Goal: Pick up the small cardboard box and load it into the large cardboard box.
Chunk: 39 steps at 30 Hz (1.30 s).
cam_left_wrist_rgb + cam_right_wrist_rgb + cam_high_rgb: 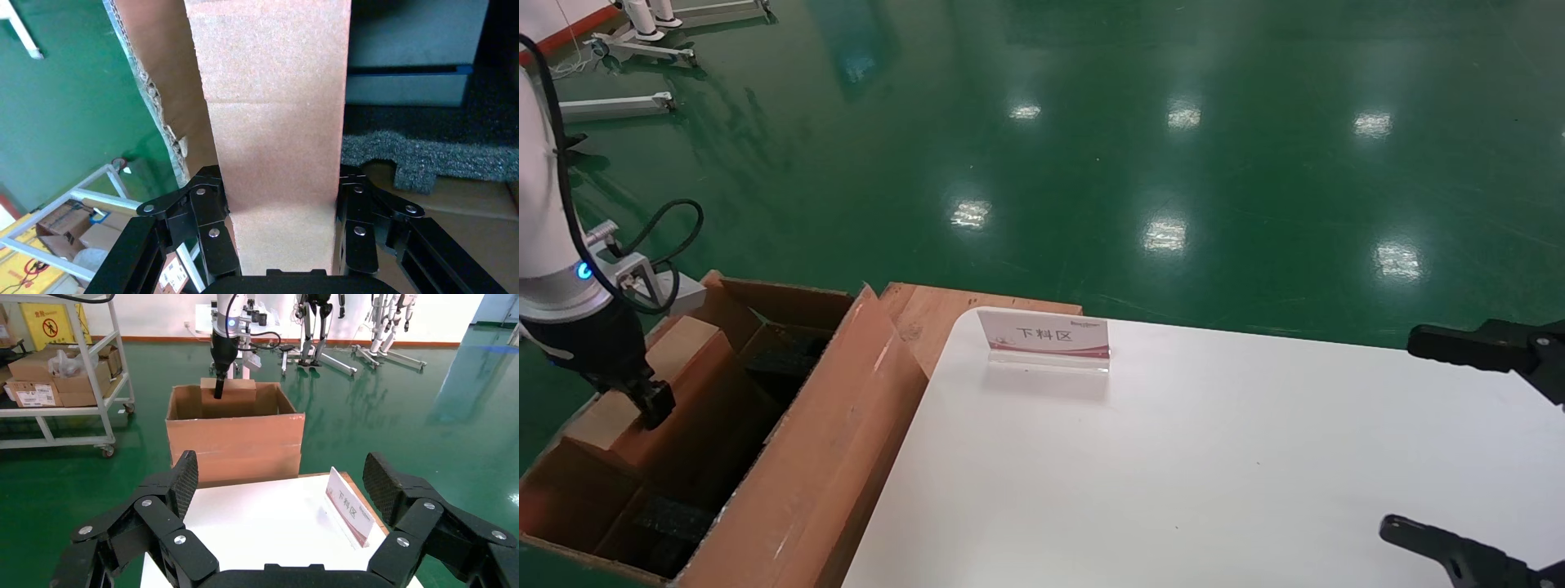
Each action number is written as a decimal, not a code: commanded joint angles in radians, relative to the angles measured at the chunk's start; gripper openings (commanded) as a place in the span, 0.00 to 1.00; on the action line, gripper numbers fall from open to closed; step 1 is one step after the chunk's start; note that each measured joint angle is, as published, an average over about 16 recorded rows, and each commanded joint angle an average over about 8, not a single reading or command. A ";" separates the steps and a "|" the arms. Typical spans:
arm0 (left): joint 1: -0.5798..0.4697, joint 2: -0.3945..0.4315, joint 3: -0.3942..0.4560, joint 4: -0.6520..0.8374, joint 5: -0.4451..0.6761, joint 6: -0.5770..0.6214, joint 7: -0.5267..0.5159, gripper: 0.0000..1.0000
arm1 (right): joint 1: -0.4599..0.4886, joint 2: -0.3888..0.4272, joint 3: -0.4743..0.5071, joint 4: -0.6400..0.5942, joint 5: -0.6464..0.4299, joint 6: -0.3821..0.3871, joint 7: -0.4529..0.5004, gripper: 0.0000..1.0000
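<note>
The small cardboard box hangs on edge from my left gripper in the top of the large cardboard box, its pale narrow side up. My left gripper is shut on it from above, fingers on both broad faces. In the left wrist view the small box fills the gap between the fingers, over black foam. In the right wrist view the small box sticks out a little above the rim of the large box. My right gripper is open and empty over the table's right side.
The large box stands on the floor against the left end of the white table. A small sign stand is at the table's far edge. A wooden board lies between box and table. A shelf cart stands beyond.
</note>
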 commanded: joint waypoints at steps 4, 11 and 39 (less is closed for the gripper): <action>0.028 0.003 -0.004 0.019 -0.005 -0.016 -0.005 0.00 | 0.000 0.000 0.000 0.000 0.000 0.000 0.000 1.00; 0.060 -0.001 -0.008 0.035 -0.012 -0.041 -0.006 0.60 | 0.000 0.000 0.000 0.000 0.001 0.000 0.000 1.00; 0.055 -0.001 -0.008 0.033 -0.011 -0.043 -0.005 1.00 | 0.000 0.000 -0.001 0.000 0.001 0.001 0.000 1.00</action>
